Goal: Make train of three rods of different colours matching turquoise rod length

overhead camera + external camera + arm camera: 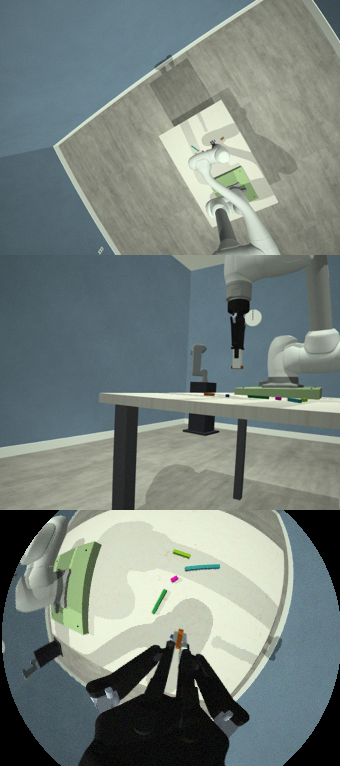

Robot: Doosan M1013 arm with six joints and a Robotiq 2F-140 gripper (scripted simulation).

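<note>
As the exterior view runs from the left corner of the surface (180, 164) (164, 404) (245, 605) toward the right, an orange rod (222, 138) (209, 394) comes first, lying flat beyond the near edge. Next is the short blue rod (214, 140) (227, 395) (171, 636), apart from it. The hand (212, 142) (237, 366) (179, 638) hangs above the surface, pointing down, its fingers clamped on a second orange rod (242, 367) (180, 638), whose ends stick out on both sides of the fingertip in that view. Farther right lies the green rod (258, 397) (159, 601), in front of the light green block (230, 176) (277, 393) (91, 585) under the arm's base. The small magenta rod (203, 151) (278, 398) (174, 579) follows, then the turquoise rod (195, 148) (294, 400) (202, 567), nearer the near edge, and the lime rod (196, 153) (304, 400) (181, 554) just beside it. The rods on the surface form no straight train.
</note>
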